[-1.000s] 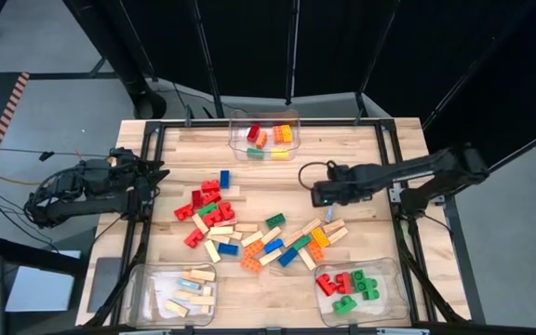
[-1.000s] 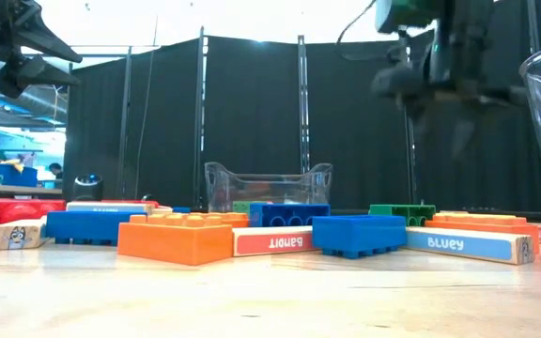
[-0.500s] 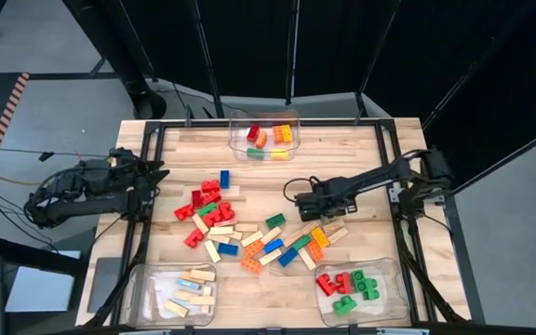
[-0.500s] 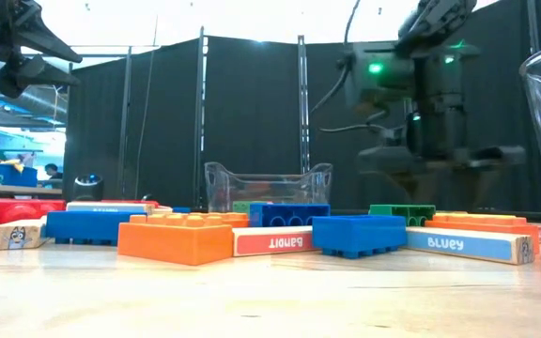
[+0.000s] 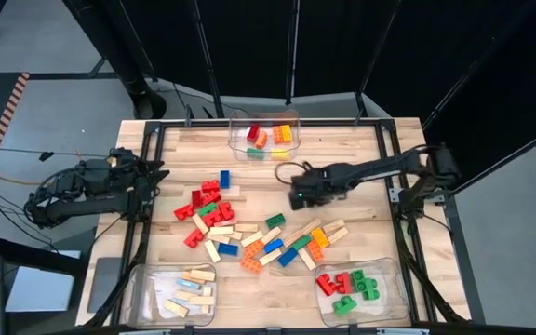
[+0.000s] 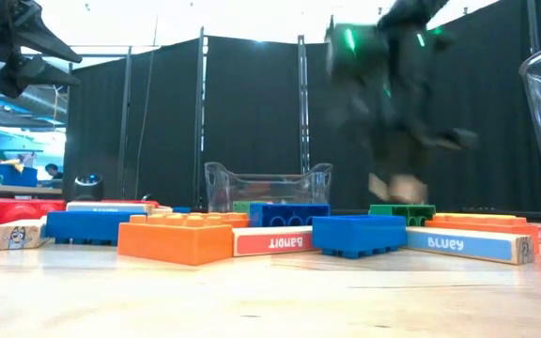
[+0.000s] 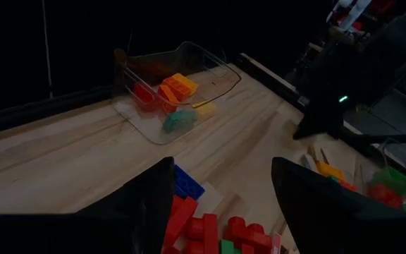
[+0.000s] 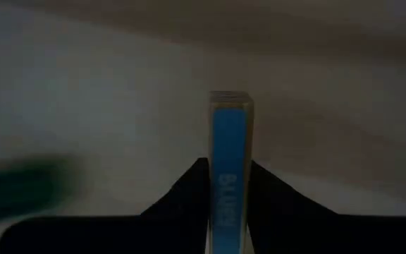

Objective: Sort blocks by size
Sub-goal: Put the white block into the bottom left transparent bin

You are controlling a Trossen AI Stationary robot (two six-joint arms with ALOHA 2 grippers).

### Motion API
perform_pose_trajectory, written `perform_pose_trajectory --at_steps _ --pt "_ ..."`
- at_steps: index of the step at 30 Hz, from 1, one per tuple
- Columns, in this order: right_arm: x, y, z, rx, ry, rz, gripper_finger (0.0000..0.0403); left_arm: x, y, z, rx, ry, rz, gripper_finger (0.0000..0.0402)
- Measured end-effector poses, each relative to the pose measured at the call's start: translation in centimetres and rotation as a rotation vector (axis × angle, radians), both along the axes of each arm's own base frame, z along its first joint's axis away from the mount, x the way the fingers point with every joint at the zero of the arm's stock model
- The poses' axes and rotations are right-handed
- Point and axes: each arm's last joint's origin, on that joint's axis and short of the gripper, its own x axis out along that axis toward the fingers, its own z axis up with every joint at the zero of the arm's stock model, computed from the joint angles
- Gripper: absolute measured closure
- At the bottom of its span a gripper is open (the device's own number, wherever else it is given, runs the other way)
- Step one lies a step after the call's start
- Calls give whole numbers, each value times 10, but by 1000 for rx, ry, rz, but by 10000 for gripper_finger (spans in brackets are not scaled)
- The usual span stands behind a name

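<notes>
The blocks [image 5: 249, 228] lie as a loose pile of coloured bricks and pale wooden bars on the middle of the table. My right gripper [image 5: 298, 197] hangs over the table just beyond the pile's far right part. It is shut on a wooden bar with a blue printed face [image 8: 231, 141]. In the low view that arm is blurred above the blocks. My left gripper [image 5: 159, 172] waits open at the table's left edge, and its fingers [image 7: 146, 204] have nothing between them. My right gripper pinches the wooden bar between its two fingers [image 8: 192, 183], one on each side flanking the blue printed face [image 8: 230, 169]. The fingers point down and lie along the bar, whose free end sticks out past the fingertips. The bar is lifted clear of the table.
A clear bin [image 5: 265, 135] with a few coloured bricks stands at the far edge. Another bin [image 5: 180, 293] at the near left holds wooden bars. A third bin [image 5: 356, 290] at the near right holds red and green bricks. Bare wood lies between the pile and the far bin.
My right gripper came from the table's right toward the middle and sank over the pile's right end. It has then gone toward the left with the blue-faced bar between its fingers, moving fast enough to blur the low view.
</notes>
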Motion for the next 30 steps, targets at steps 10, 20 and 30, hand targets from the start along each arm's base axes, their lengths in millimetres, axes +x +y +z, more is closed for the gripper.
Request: perform_pose_trajectory --at_steps 10,20,30 --pt "111 51 82 -171 -690 537 327 0 0 0 -2 -2 0 156" --pt "213 100 72 -180 -909 972 327 0 0 0 -2 -2 1 156" --pt "258 126 41 -15 -1064 1183 327 0 0 0 -2 -3 1 156"
